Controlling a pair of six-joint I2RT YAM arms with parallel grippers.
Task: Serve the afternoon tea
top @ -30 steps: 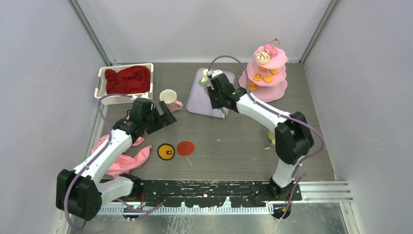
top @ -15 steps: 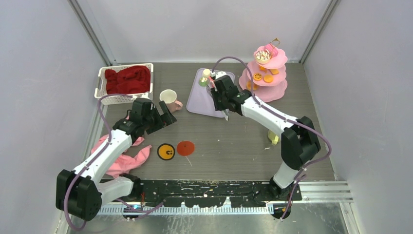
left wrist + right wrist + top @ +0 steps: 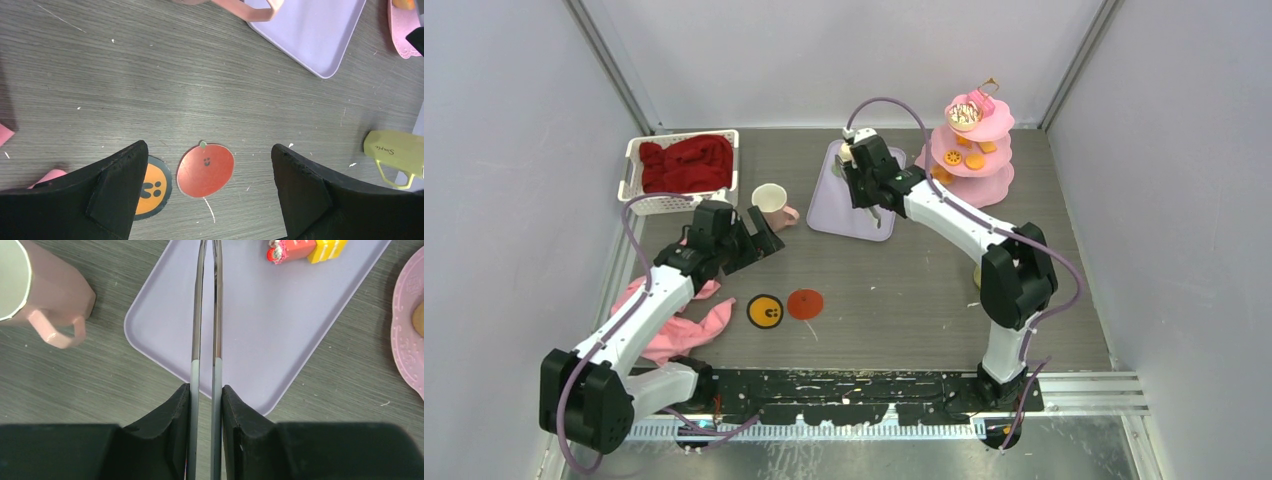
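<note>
My right gripper (image 3: 206, 390) is shut on the long metal tweezers (image 3: 206, 315). Their two arms run close together over the lavender tray (image 3: 280, 330), and their tips are cut off at the top edge. A red-pink toy cake (image 3: 291, 250) and a yellow one (image 3: 327, 247) lie at the tray's far end. A pink mug (image 3: 770, 200) with a cream inside stands left of the tray (image 3: 844, 215). The pink tiered stand (image 3: 996, 185) carries a donut (image 3: 965, 113) and orange pieces (image 3: 974, 160). My left gripper (image 3: 209, 147) hangs open and holds nothing, above a red coaster (image 3: 206, 170) and an orange one (image 3: 150, 187).
A white basket (image 3: 636, 170) with a red cloth stands at the back left. A pink cloth (image 3: 679, 325) lies under the left arm. A yellow-green mug (image 3: 395, 150) lies near the right arm's elbow. Grey walls close in the table on three sides.
The right gripper, with the tweezers, has moved toward the tray's far end and now partly covers the toy pieces seen there before. The left arm has not moved.
</note>
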